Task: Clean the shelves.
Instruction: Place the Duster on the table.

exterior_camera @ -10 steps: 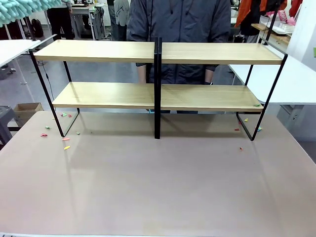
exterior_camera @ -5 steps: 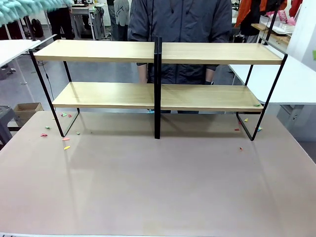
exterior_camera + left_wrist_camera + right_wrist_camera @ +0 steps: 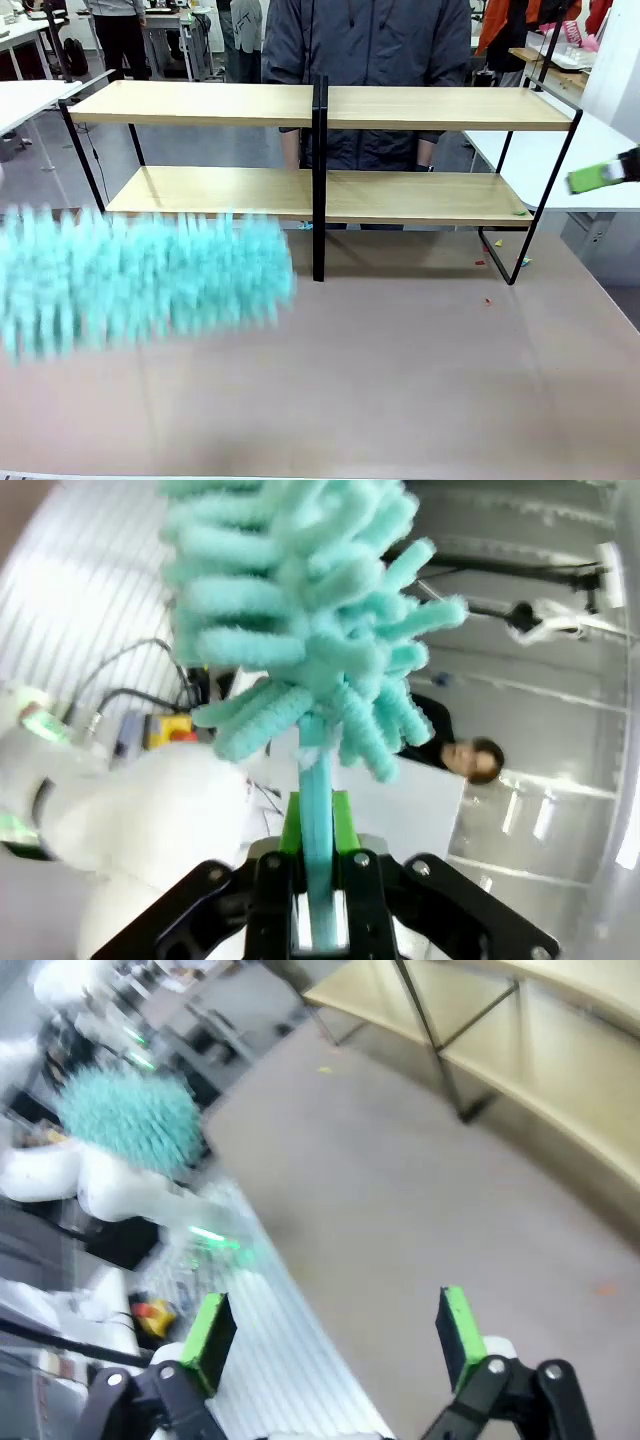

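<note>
Shelves (image 3: 320, 150): 2-tier, light-wood boards, thin blk frame

The duster (image 3: 140, 278) blocks the table's (image 3: 400, 380) left front, the shelves (image 3: 320, 195) span the far edge (a person (image 3: 365, 70) stands right behind them), while the table's middle and right lie open for a gripper to pass.

Duster (image 3: 140, 275) is held up before the shelves' (image 3: 320, 195) left half.
</note>
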Tool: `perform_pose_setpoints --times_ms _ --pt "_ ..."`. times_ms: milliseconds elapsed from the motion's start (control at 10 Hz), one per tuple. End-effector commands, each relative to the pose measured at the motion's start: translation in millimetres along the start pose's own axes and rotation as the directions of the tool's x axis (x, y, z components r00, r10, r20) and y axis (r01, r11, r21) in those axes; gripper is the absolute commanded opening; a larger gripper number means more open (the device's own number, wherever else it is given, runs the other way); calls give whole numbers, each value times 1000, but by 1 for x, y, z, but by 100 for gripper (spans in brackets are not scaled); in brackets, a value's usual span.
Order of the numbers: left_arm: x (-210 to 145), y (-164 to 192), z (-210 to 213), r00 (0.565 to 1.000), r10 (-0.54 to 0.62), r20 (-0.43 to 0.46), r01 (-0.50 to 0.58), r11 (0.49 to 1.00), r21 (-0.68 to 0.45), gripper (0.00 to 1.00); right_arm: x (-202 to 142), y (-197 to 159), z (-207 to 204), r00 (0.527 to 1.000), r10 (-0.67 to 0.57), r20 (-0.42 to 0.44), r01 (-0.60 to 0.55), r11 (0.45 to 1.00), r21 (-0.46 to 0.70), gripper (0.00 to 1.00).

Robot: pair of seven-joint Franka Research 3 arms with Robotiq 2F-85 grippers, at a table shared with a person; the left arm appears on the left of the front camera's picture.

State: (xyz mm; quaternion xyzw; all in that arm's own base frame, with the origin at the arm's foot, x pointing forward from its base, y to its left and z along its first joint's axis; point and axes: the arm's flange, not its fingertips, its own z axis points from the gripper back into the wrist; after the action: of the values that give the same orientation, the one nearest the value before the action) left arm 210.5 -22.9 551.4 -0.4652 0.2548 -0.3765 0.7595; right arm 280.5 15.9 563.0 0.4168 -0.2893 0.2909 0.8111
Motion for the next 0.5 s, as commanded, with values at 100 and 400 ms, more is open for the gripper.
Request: perform_pose_setpoints --times_ms 100,400 --pt "-15 67 -23 977 206 -51 -204 979 27 12 -131 -19 -73 951 -308 30 308 951 13 100" --pt "-9 59 -33 986 147 -81 -150 988 -29 12 -3 -17 -14 992 -126 4 125 990 69 100"
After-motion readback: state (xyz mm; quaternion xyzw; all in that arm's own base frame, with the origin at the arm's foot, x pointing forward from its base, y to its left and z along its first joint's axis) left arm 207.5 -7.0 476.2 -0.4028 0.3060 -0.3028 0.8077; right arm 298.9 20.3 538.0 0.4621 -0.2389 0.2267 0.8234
